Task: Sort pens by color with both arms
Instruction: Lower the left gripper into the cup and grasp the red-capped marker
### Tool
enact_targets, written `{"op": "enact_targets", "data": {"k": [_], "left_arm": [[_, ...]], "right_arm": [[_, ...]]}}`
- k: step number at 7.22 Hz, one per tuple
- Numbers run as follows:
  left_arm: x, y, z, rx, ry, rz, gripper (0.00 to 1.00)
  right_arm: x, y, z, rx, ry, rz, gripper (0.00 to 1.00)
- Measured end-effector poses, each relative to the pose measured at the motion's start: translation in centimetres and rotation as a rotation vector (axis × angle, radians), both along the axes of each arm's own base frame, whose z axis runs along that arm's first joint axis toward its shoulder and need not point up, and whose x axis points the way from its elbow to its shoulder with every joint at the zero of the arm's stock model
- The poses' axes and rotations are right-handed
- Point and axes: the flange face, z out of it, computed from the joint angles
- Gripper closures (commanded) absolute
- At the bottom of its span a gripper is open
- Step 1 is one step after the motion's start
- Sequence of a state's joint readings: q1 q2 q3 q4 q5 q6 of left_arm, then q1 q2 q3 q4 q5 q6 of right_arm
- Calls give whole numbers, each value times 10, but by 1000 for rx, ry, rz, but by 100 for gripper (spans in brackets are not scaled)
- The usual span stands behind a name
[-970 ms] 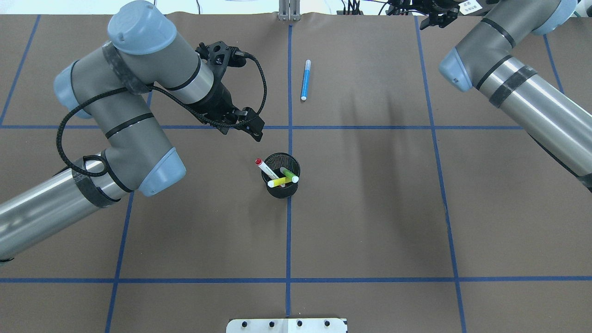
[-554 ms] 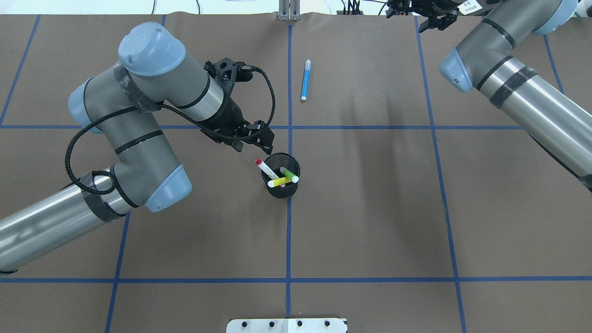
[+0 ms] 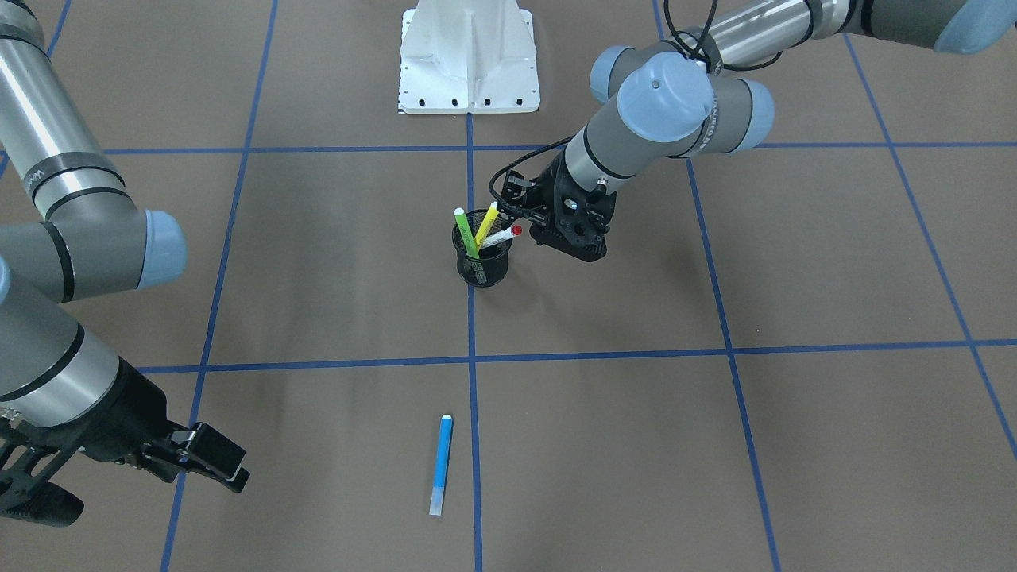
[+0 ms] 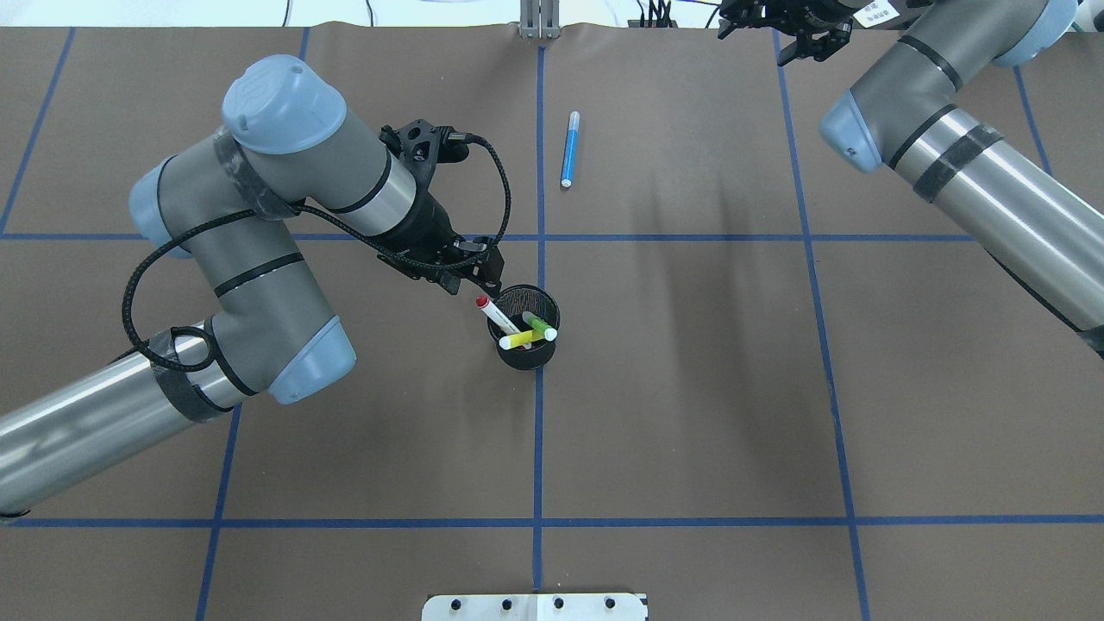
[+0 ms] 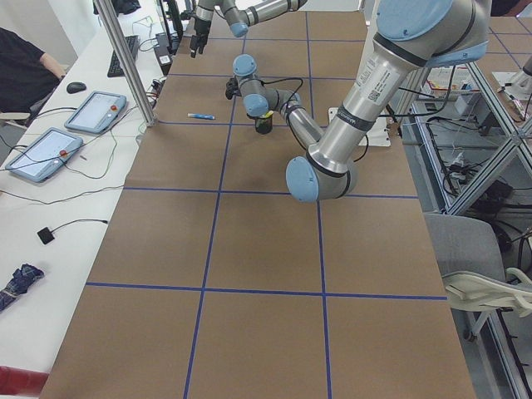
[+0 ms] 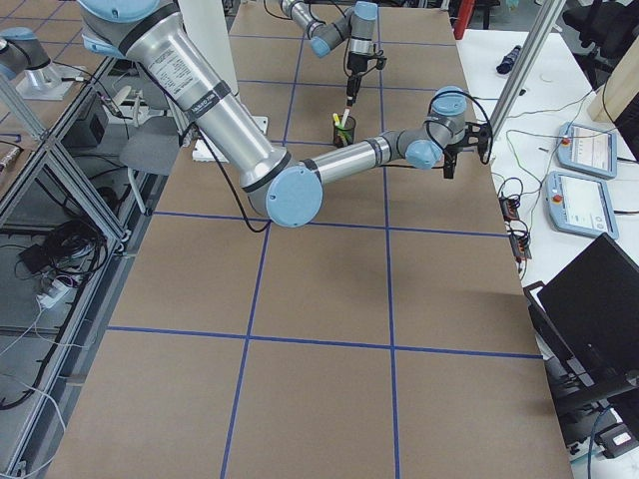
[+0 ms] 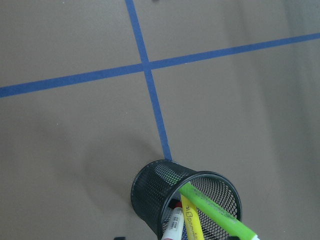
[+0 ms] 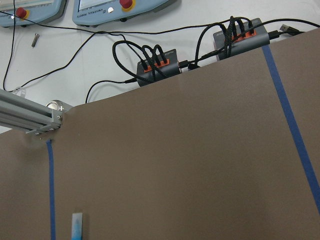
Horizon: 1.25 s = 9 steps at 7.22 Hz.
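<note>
A black mesh cup (image 4: 526,355) stands mid-table and holds three pens: a green one (image 4: 539,325), a yellow one (image 4: 517,340) and a white one with red ends (image 4: 498,316). They also show in the front view as green (image 3: 465,230), yellow (image 3: 486,225) and white (image 3: 500,236). A blue pen (image 4: 568,149) lies flat on the far side of the table. My left gripper (image 4: 479,280) is open, right at the white pen's red top end. My right gripper (image 4: 806,50) is open and empty at the far right edge, well away from the blue pen.
The white pedestal base (image 3: 469,56) stands at the robot's edge of the table. Blue tape lines (image 4: 539,431) divide the brown mat. Cable boxes (image 8: 157,65) and an aluminium post (image 4: 539,17) sit past the far edge. My left wrist view shows the cup (image 7: 150,190) from above.
My left gripper has moved toward the cup and now sits at the white pen's red end. The right arm has barely shifted. The pens have not moved.
</note>
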<state>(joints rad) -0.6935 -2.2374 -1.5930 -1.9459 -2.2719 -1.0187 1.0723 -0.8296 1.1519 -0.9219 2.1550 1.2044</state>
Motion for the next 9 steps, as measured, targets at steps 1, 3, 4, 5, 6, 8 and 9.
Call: {"op": "enact_targets", "data": {"k": [1,3,4,5,6,8,9], "left_arm": [[0,0,1,-2,-1,0,39],[1,0,2,-3,-3,0,43],[1,-1,3,-4,-5,0,46],[2,1,5,-4,-4,2,46],[4,4,6,-3,-2,7,46],[10,10,6,-2,0,18,46],[14,13,6,-1,0,25,47]], "right_arm": [[0,0,0,1,0,-1,0],[0,0,0,2,0,-1,0],[1,1,-1,4,-2,-1,0],[1,2,-3,6,-3,0,0],[1,2,-3,6,-3,0,0],[1,2,-4,7,-4,0,0],[1,2,-4,8,-4,0,0]]}}
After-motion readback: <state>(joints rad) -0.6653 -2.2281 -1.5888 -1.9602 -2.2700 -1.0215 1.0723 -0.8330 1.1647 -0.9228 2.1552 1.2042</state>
